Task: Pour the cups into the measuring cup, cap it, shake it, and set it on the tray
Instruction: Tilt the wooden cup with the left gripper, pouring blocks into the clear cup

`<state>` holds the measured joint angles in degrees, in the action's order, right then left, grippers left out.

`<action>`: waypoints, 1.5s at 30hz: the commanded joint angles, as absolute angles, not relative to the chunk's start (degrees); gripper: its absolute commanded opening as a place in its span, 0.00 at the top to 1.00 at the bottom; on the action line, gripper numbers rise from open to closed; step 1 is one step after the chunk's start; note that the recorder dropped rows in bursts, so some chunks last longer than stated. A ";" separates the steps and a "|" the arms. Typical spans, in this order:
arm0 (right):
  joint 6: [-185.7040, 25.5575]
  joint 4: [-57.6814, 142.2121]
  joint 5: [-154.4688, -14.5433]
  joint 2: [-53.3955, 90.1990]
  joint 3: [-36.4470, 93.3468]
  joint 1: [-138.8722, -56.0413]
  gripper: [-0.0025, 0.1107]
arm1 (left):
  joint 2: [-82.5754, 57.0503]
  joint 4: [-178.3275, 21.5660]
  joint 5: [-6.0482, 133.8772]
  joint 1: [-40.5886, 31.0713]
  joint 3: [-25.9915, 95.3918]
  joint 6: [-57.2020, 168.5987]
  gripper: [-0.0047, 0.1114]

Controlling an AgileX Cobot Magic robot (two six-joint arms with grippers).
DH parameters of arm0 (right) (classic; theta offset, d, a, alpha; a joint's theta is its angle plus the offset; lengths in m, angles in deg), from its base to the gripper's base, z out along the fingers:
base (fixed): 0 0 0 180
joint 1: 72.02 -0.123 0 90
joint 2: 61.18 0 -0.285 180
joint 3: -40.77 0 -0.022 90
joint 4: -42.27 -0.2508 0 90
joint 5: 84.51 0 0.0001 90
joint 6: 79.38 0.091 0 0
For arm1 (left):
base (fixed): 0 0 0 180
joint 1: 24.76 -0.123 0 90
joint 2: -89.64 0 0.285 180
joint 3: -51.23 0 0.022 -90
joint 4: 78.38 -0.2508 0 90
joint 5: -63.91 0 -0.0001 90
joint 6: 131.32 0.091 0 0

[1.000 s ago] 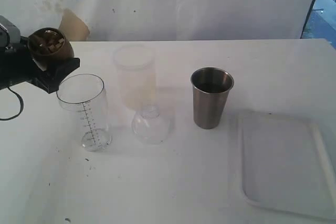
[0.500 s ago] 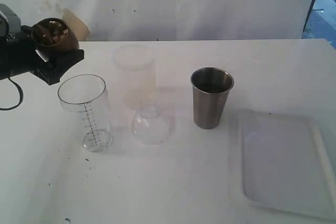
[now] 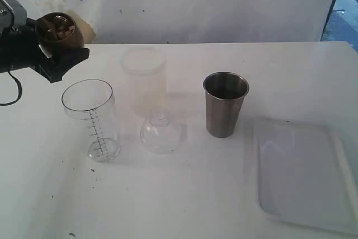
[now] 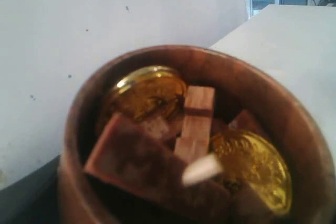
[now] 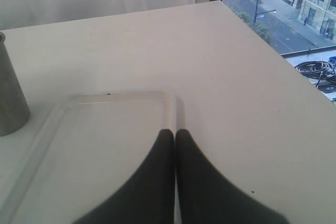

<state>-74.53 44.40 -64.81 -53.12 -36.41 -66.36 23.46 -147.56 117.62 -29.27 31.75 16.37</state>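
Note:
My left gripper (image 3: 56, 54) is shut on the brown wooden cup (image 3: 59, 31), held in the air up and left of the measuring cup (image 3: 92, 117). The brown cup (image 4: 184, 140) fills the left wrist view and holds gold coins and wooden blocks. The clear measuring cup stands upright on the table with its black marks facing front. At mid-table the steel tumbler (image 3: 225, 103) stands upright. The white tray (image 3: 305, 174) lies at the front right. My right gripper (image 5: 175, 132) is shut with nothing in it, above the tray's (image 5: 94, 145) corner; it is out of the exterior view.
A frosted white plastic cup (image 3: 144, 81) stands behind a clear dome-shaped lid (image 3: 160, 132) lying on the table. A white backdrop closes the far side. The table's right edge (image 5: 273, 61) drops off past the tray.
My left gripper has lifted the brown cup a little higher, away from the measuring cup's rim. Everything else is as it was.

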 commanded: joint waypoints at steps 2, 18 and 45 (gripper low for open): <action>-74.60 44.74 -65.06 -53.40 -36.45 -66.02 0.98 | 22.75 -149.68 119.03 -29.17 33.02 18.16 0.96; -74.60 44.74 -65.06 -53.40 -36.45 -66.02 0.98 | 22.75 -152.52 125.22 -29.17 33.02 30.26 0.96; -74.60 44.74 -65.06 -53.40 -36.45 -66.02 0.98 | 22.75 -152.08 127.40 -28.03 32.79 54.98 0.96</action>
